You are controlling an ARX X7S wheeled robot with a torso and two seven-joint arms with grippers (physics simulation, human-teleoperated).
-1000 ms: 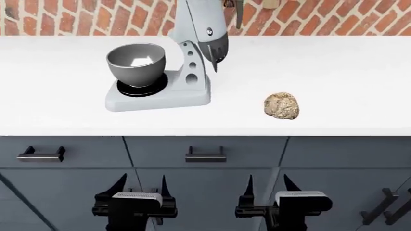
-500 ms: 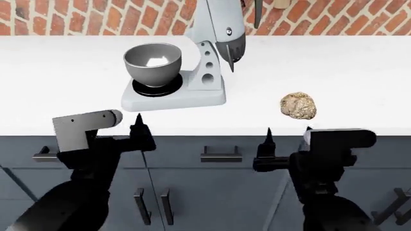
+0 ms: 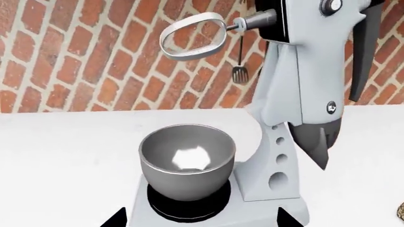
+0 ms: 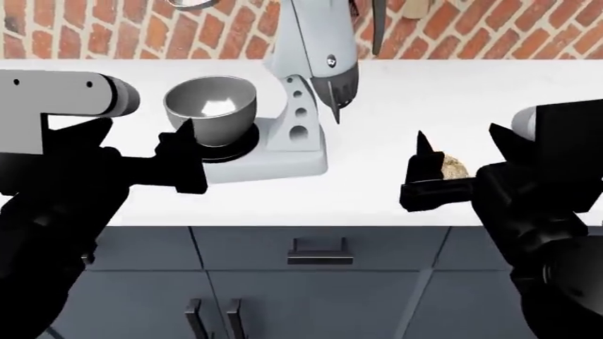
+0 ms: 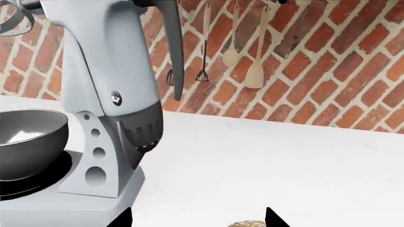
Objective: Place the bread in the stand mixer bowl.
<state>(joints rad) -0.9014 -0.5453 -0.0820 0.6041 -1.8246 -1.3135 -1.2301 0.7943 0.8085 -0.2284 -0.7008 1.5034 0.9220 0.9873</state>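
Golden-brown bread (image 4: 450, 167) lies on the counter (image 4: 377, 191) just ahead of the spread, empty right gripper (image 4: 452, 166); nothing is grasped yet. Grasping and carrying to the stand mixer bowl (image 4: 210, 103), beyond the spread left gripper (image 4: 183, 152), are left.

Your bread (image 4: 452, 167) is a small lumpy golden-brown loaf with a speckled crust, lying on the white worktop (image 4: 396, 198), well apart from the bowl (image 4: 210, 106). Bowl is deep shiny grey metal, upright on its black ring base on the mixer, empty.
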